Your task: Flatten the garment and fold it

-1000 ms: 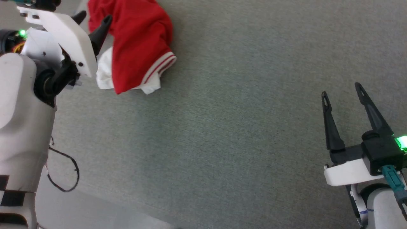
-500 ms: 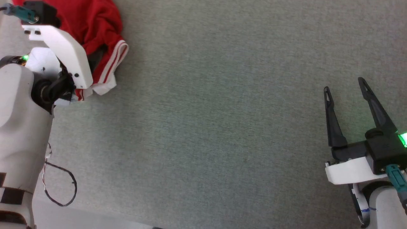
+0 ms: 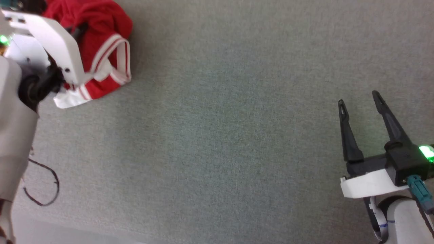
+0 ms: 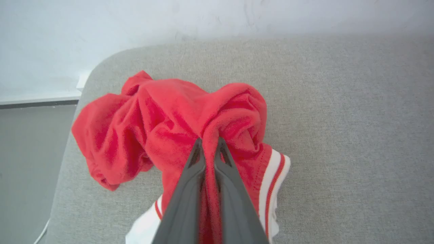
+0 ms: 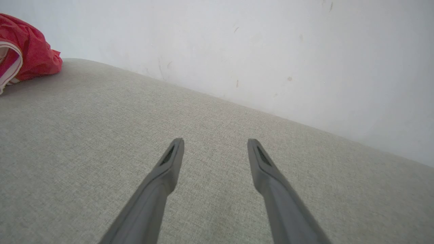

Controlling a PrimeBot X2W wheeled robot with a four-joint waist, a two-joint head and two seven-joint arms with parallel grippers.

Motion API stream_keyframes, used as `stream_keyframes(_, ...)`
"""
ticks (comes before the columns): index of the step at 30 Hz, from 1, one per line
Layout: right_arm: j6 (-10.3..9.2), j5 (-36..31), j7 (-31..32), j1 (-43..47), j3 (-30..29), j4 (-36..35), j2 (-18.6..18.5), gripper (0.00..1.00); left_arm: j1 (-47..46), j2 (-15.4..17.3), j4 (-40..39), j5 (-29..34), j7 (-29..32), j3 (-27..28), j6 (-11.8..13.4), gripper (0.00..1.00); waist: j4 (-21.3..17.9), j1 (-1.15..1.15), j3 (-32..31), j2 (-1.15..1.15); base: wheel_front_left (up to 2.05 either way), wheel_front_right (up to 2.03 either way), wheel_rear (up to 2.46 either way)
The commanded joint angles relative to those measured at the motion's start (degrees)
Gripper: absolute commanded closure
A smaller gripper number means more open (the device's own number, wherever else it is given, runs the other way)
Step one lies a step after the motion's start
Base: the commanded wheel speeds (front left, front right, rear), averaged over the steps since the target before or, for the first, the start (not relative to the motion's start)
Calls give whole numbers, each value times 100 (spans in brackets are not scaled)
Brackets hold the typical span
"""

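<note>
The garment is a crumpled red shirt with white sleeves and red-and-white striped trim, bunched at the far left of the grey surface. In the left wrist view my left gripper is shut on a ridge of the garment, red cloth pinched between the two dark fingers. From the head view, the left gripper's white mount covers part of the heap. My right gripper stands open at the lower right, far from the cloth, with nothing between its fingers. The garment peeks in at the right wrist view's upper left.
The grey fabric surface stretches wide between the two arms. Its rounded corner lies just past the garment, with a pale wall behind. A thin black cable loop hangs beside my left forearm.
My left gripper has closed from open onto a fold of the garment, and the cloth has bunched up around it. The head camera shifted. The right gripper stays open.
</note>
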Motion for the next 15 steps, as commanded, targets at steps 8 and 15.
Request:
stream_keyframes(8,-12,487,-290,278,-72,475,-4,0,-559,273,-668,316,-347,-315,-37,100,-166,0,-1316,0,0,0,0)
stream_keyframes(15,-12,785,-418,549,-222,715,-4,0,-1138,169,-1234,448,-233,-437,-34,100,-386,0,-1886,0,0,0,0)
